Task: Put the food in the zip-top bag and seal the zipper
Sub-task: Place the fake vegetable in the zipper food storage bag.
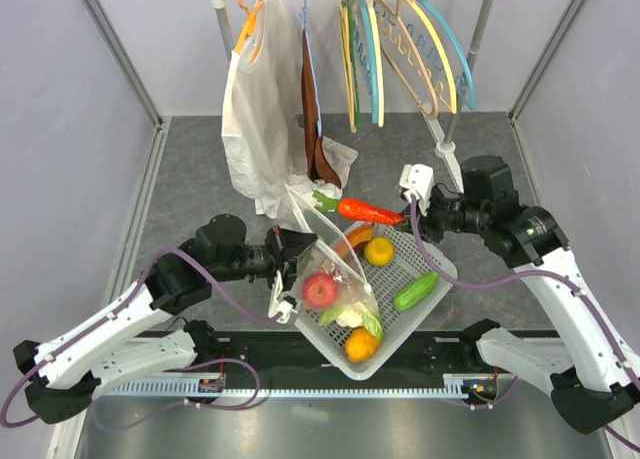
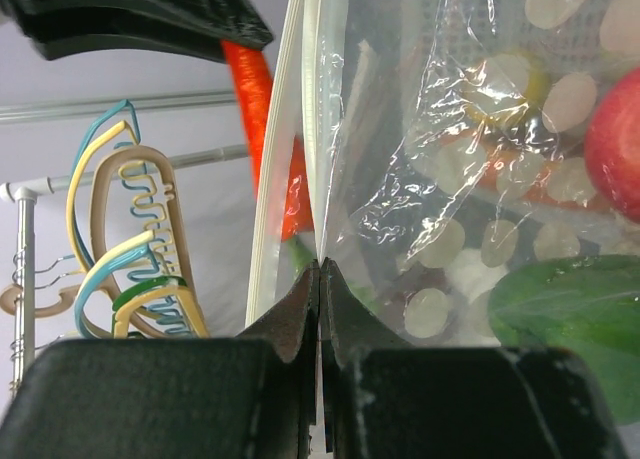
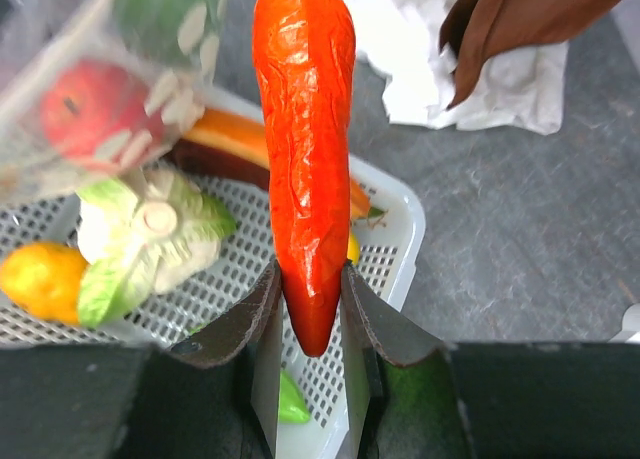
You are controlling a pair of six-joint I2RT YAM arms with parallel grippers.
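The left hand [image 2: 320, 279] is pressed together on the edge of the zip-top bag [image 1: 322, 237], which stands just right of it holding a red apple [image 1: 320, 290] and a green pepper [image 3: 165, 14]. Between the hands, the white basket [image 1: 440, 277] holds a yellow pepper [image 1: 378, 251], a cucumber [image 1: 415, 291] and an orange pepper [image 1: 361, 345]. The right hand [image 3: 310, 299] pinches the red carrot [image 3: 305, 129] near its tip.

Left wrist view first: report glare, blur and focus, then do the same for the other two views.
Left wrist: white glare streaks on the crinkled zip-top bag, apple inside it clear, hangers fairly crisp. Right wrist: red carrot sharp, the apple through the film soft. Top external: even light, faint shadows, all in focus.
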